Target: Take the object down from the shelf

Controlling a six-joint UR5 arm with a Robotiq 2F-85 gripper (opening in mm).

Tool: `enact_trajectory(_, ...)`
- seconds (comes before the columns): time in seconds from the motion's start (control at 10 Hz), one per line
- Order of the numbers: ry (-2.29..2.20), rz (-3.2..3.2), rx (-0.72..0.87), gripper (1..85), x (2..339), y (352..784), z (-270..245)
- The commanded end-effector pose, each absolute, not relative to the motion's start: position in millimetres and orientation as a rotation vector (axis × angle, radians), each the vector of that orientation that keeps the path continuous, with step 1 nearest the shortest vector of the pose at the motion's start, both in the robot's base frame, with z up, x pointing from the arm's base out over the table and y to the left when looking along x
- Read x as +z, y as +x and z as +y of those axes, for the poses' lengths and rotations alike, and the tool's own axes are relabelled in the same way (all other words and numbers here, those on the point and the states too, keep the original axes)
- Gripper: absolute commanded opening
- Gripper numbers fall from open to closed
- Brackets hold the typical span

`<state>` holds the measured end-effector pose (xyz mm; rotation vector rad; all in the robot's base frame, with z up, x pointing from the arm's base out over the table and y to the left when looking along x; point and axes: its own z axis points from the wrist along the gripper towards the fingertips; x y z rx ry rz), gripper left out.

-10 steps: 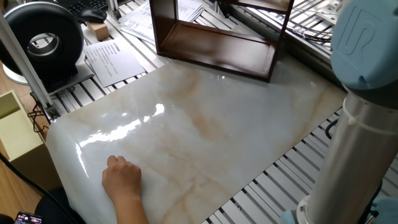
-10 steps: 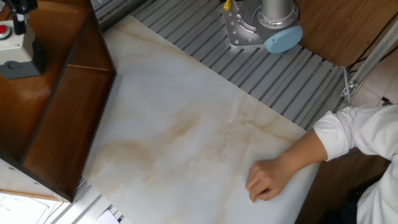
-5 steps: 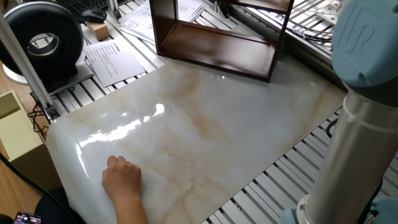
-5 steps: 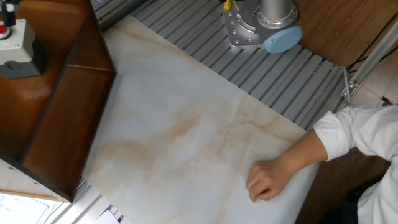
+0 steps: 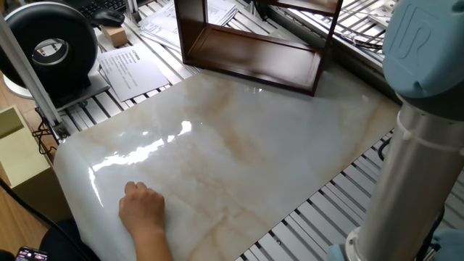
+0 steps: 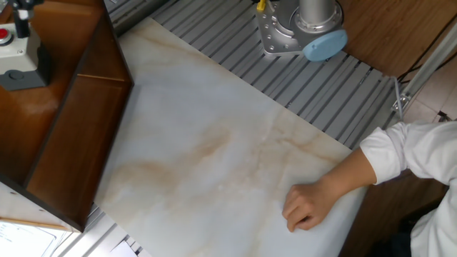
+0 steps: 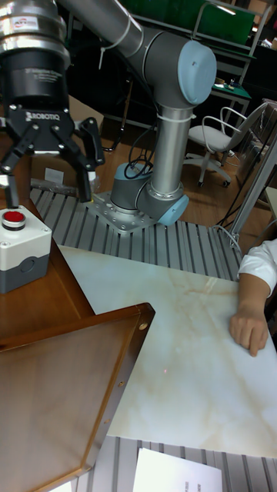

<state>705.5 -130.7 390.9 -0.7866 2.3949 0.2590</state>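
The object (image 7: 21, 250) is a small grey-and-white box with a red button on top. It stands on the top board of the dark reddish-brown wooden shelf (image 7: 73, 361). The other fixed view shows the object (image 6: 17, 61) at the top left, on the shelf (image 6: 61, 135). My gripper (image 7: 45, 188) hangs just above and behind the box, open, with its black fingers (image 7: 83, 181) spread wide and nothing between them. One fingertip (image 6: 25, 8) pokes in at the top edge of the other fixed view. In one fixed view the shelf (image 5: 254, 61) appears only in its lower part, with the object out of view.
A person's hand (image 5: 143, 209) rests on the pale marble board (image 5: 239, 152), opposite the shelf; the hand (image 6: 307, 207) and white sleeve show too. The arm's base (image 6: 303, 32) stands on the slatted table. A black round device (image 5: 51, 47), papers and a yellow box (image 5: 18, 156) lie to the left.
The gripper has shifted slightly above the box, and the arm's column has drifted a little left in one fixed view. The box and the person's hand have not moved.
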Motion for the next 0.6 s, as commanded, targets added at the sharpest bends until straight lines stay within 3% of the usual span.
enact_trajectory(0.0,-0.933,2.327,0.293,85.0,396.2,701.1,-112.4)
enact_trajectory(0.5,-1.01,2.274,0.272,85.0,402.6,702.9,-110.2)
